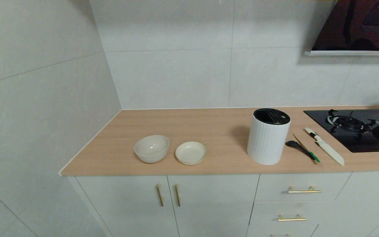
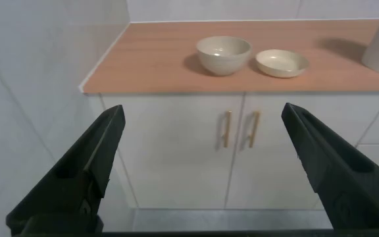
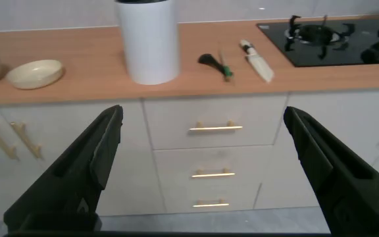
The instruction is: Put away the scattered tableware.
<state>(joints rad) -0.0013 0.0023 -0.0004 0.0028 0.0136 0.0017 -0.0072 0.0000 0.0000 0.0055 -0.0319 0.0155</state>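
Head view, bowl (image 1: 151,148), dish (image 1: 190,153), knife holder (image 1: 268,136)

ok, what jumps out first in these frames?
The tall white ribbed holder stands on the wooden counter, with a black spoon and a white knife lying loose between it and the gas hob. On its left sit a deep bowl and a shallow dish, side by side, not touching.

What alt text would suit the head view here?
A wooden counter holds a deep bowl and a shallow dish side by side, not touching. Farther right stands a white ribbed holder; a black spoon, thin stick and white knife lie beside a gas hob.
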